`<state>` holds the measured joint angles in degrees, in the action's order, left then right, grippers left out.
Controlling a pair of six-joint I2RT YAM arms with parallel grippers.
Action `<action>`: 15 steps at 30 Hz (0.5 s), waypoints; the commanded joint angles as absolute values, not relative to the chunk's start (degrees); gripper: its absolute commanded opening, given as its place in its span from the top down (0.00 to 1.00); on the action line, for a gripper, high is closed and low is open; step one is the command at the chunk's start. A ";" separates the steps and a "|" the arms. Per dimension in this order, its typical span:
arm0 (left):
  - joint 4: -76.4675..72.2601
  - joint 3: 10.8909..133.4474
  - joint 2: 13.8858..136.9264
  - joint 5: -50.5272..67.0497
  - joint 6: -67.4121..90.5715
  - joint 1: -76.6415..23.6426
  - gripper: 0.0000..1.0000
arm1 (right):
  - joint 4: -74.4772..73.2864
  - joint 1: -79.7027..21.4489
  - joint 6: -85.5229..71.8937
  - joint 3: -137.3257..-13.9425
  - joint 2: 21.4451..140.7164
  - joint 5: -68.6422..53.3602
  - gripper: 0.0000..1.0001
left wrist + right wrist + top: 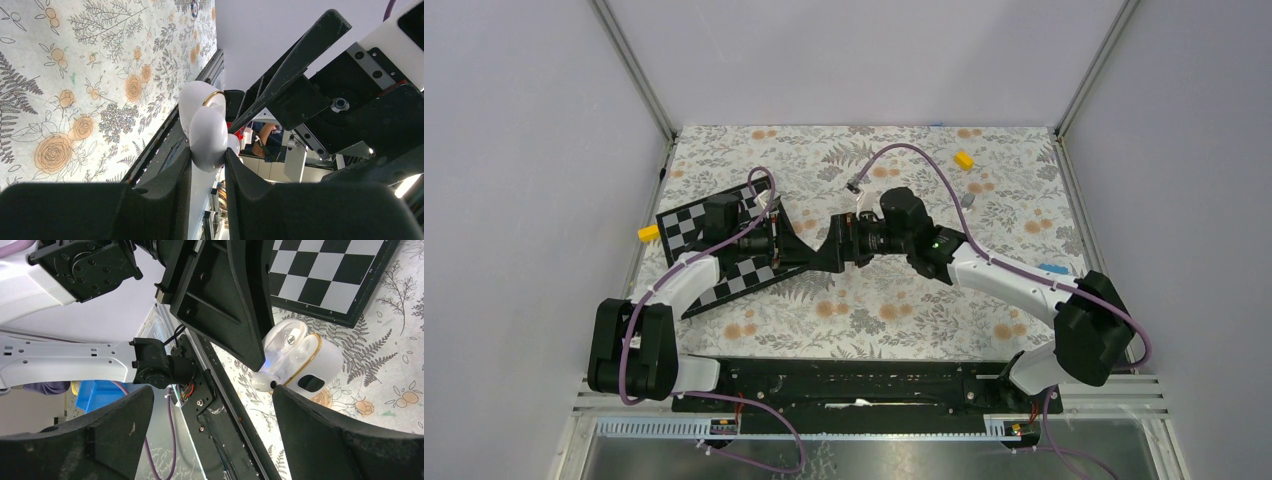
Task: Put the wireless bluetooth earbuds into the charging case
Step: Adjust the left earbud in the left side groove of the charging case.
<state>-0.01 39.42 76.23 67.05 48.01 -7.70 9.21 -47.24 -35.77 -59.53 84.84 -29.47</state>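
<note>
Floral-print counter (874,310), with grey walls on three sides. Observe the left gripper (207,156): its two fingers are clamped onto the white charging case (207,131), pinching one rounded shell between them. Note that the lid of the case is swung back and a gold rim shows between the two halves. Observe the right gripper (212,390): its fingers are spread wide and hold nothing. One fingertip (282,392) sits just beside a white earbud (262,381) with a dark tip, at the mouth of the case. You cannot tell whether this earbud is seated. Both grippers meet tip to tip near the middle of the counter. A checkerboard (686,228) lies toward the left edge, partly under the left arm. One yellow block (648,232) lies at the left edge, and another yellow block (964,159) lies near the far right corner.
</note>
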 commanded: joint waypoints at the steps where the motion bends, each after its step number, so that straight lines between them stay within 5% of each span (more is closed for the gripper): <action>1: -1.76 41.22 74.99 68.42 47.29 -7.65 1.00 | 9.32 -47.71 -33.79 -62.73 85.18 -27.41 0.04; 15: -1.73 41.66 75.01 68.31 47.55 -7.65 1.00 | 6.59 -47.77 -33.99 -59.59 78.92 -27.41 0.03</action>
<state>0.01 39.42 76.23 67.11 48.03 -7.70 7.94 -47.24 -34.59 -59.59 81.78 -26.00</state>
